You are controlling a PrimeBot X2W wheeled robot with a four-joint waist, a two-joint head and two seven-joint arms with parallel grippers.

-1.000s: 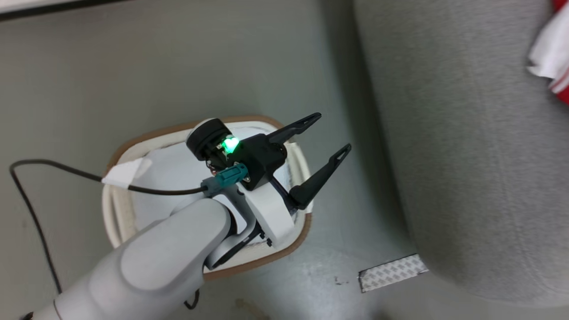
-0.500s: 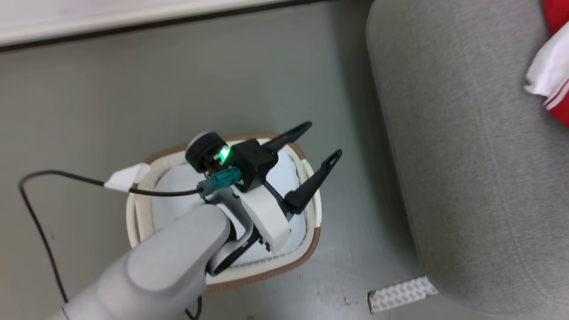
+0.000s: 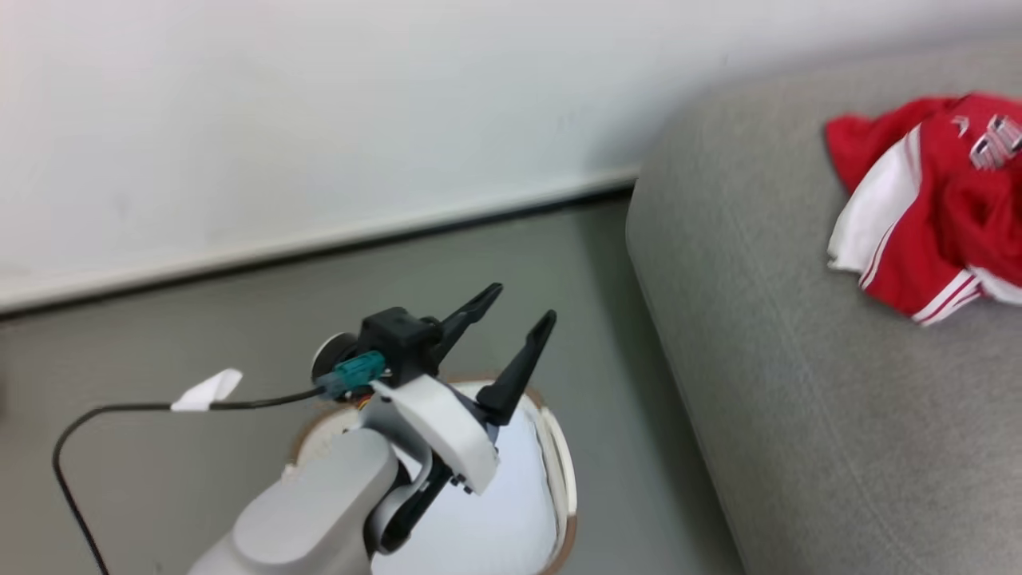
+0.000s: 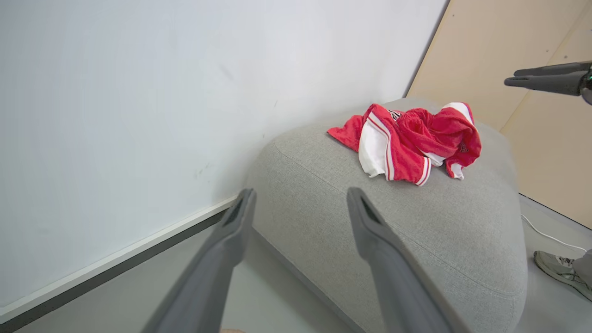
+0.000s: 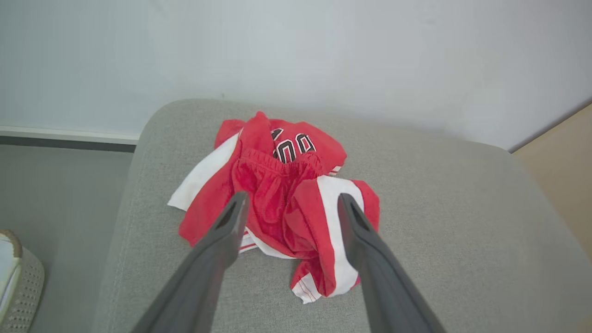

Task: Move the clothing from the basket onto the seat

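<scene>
clothing [image 5: 277, 208]: heaped on seat [image 3: 798, 399], cut off at head view's right edge
basket [image 3: 561, 471]: mostly hidden behind left arm [image 3: 319, 511]
left jaws: released, empty
right jaws: released, empty

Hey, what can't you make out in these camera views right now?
Inside of the basket: head view, the left arm and bottom edge cover much of it.
Clothing: head view, cut off by the right edge.
Its lettering: right wrist view, folds hide part.
Shoe: left wrist view, right edge cuts off its wearer.
</scene>
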